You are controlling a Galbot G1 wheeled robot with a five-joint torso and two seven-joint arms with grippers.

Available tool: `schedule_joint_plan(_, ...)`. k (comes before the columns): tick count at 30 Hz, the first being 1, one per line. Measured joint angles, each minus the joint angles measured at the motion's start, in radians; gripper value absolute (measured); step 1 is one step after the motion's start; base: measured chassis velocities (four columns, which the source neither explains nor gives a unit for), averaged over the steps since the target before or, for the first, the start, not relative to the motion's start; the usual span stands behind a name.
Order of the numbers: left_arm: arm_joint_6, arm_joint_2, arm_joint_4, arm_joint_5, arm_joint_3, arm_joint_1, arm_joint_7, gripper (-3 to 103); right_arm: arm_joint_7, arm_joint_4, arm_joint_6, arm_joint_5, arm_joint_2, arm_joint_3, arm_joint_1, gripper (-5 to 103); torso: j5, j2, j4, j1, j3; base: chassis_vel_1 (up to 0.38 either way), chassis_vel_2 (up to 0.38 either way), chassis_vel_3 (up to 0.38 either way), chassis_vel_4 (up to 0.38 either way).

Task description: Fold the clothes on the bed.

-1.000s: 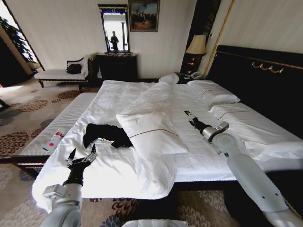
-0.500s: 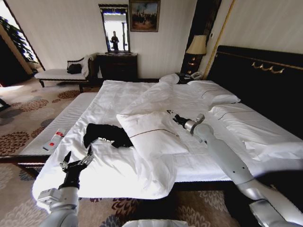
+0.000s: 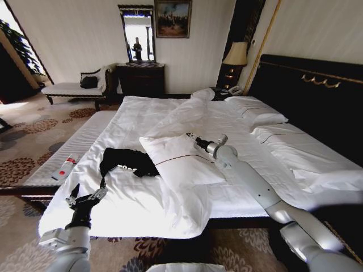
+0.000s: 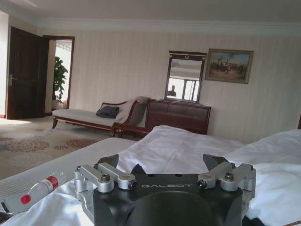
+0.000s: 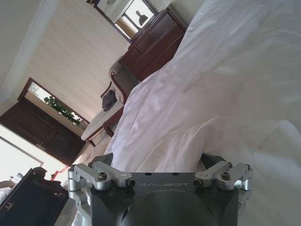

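Head view: black T-shirt [image 3: 126, 161] lay bunched on bed [image 3: 170, 113], soft and limp; best pinched at an edge. Left gripper [image 3: 85, 196] spread; right gripper [image 3: 191, 137] spread too.

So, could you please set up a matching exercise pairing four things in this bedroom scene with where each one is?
Things:
1. black T-shirt
2. left pincer
3. right pincer
4. white-and-red tube

Places:
A. over the white pillow in the middle of the bed
B. on the bench beside the bed
C. at the near corner of the bed, short of the shirt
D. crumpled on the duvet beside the pillow

Pairs: 1-D, 2-C, 3-A, 4-B
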State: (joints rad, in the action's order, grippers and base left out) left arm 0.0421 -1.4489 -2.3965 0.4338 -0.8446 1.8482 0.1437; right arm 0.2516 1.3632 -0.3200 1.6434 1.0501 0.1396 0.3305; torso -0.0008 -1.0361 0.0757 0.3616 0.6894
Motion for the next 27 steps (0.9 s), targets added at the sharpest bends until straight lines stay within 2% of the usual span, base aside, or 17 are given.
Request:
schedule_joint_plan(4,-0.004,0.0,0.004,0.0,0.0,-0.001,0.0,100,-0.001,-0.018,-0.002,-0.015,0.013,0.017,-0.029,100,0.0,0.0,-0.0004,0.0,0.0,0.0,0.0,0.0,0.0)
schedule_joint_plan(10,-0.009,0.003,0.016,-0.002,0.003,-0.004,0.001,100,-0.012,-0.035,-0.009,-0.064,-0.001,0.109,-0.07,100,0.0001,0.0,0.0,0.0,0.0,0.0,0.0,0.0,0.0)
schedule_joint_plan(17,-0.014,0.009,0.025,-0.001,0.002,-0.007,0.001,100,-0.017,-0.069,-0.011,-0.1,0.022,0.138,-0.08,102,0.0002,0.0,-0.0003,0.0,0.0,0.0,0.0,0.0,0.0)
schedule_joint_plan(20,-0.016,0.013,0.036,-0.002,0.003,-0.013,0.002,100,-0.017,-0.072,-0.012,-0.096,0.035,0.14,-0.082,88,0.0002,0.0,-0.0001,0.0,0.0,0.0,0.0,0.0,0.0)
schedule_joint_plan(23,-0.016,0.015,0.04,-0.002,0.005,-0.015,0.002,100,-0.017,-0.077,-0.012,-0.096,0.041,0.14,-0.084,83,0.0001,0.0,0.0,0.0,0.0,0.0,0.0,0.0,0.0)
schedule_joint_plan(26,-0.017,0.024,0.049,-0.003,0.005,-0.019,0.002,100,-0.025,-0.096,-0.011,-0.104,0.06,0.14,-0.089,66,0.0001,0.0,-0.0001,0.0,0.0,0.0,0.0,0.0,0.0)
schedule_joint_plan(27,-0.017,0.024,0.049,-0.003,0.005,-0.019,0.002,100,-0.025,-0.096,-0.011,-0.104,0.06,0.14,-0.089,66,0.0001,0.0,-0.0001,0.0,0.0,0.0,0.0,0.0,0.0)
